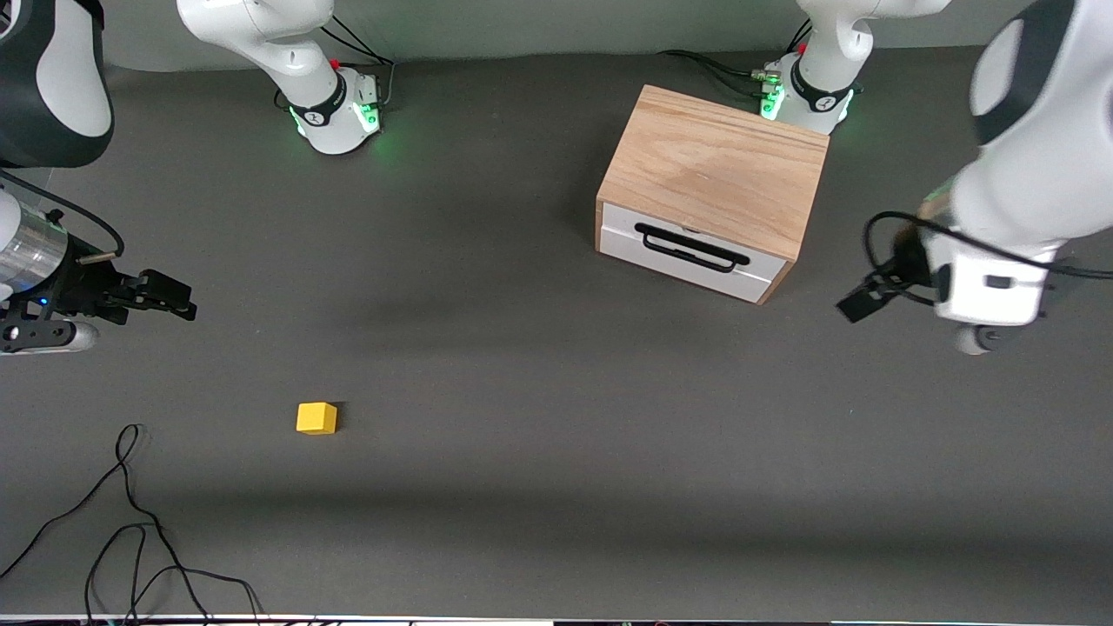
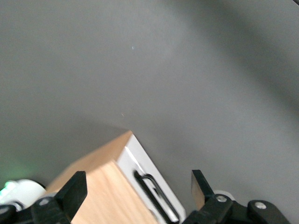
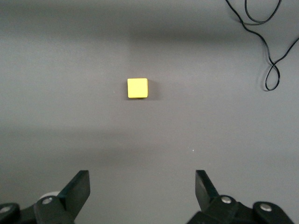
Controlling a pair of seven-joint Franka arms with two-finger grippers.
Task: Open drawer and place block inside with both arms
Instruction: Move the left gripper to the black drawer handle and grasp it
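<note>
Seeing my left gripper point(image 2: 135, 189) spread beside the white-fronted oak drawer point(image 1: 696, 252), shut, handle point(image 1: 691, 247) facing camera; right gripper point(image 3: 142, 189) spread above the small yellow cube block point(image 1: 316, 417).

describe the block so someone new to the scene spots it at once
Start from the oak box toward the left arm's end of the table. The block lies nearer the front camera, toward the right arm's end, beside a loose black cable. It is the only small yellow cube.

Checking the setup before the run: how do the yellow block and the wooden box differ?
The block is a small plain yellow cube; the wooden box is far larger, oak, with a white drawer, shut. The block lies nearer the front camera, toward the right arm's end; the box toward the left arm's. Both rest on the table, ungripped.
</note>
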